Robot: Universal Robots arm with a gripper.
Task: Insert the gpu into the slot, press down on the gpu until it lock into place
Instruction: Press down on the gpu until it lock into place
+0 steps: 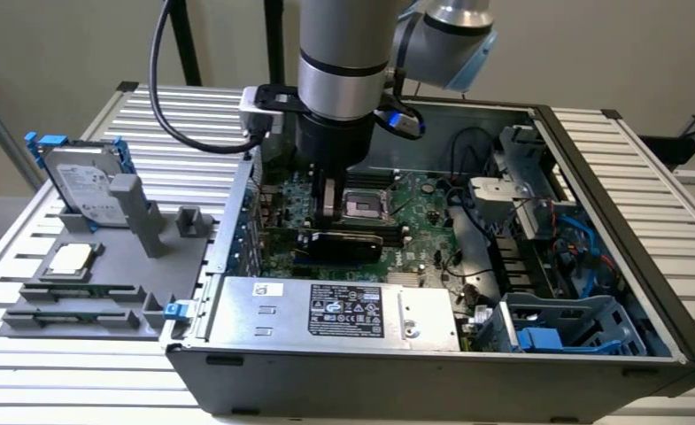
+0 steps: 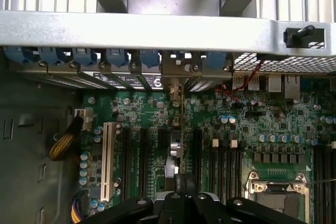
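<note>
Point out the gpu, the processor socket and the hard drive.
gpu (image 2: 176,148): wrist view, on its thin upper edge.
processor socket (image 2: 277,196): wrist view, on its dark centre.
hard drive (image 1: 78,181): exterior view, on its labelled face.

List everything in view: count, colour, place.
computer case: one, grey, open, on the table.
table: one, silver slats, under everything.
motherboard: one, green, inside the case.
processor socket: one, silver, on the motherboard.
power supply: one, silver, labelled, inside the case's near wall.
drive cage: one, grey, case corner at the exterior view's right.
fixture: one, grey, exterior view's left of the case.
hard drive: one, silver, blue-bracketed, propped on the fixture.
gpu: one, dark, edge-on, upright on the motherboard.
arm: one, silver, reaching into the case.
hand: one, black, shut, at the gpu's top edge.
</note>
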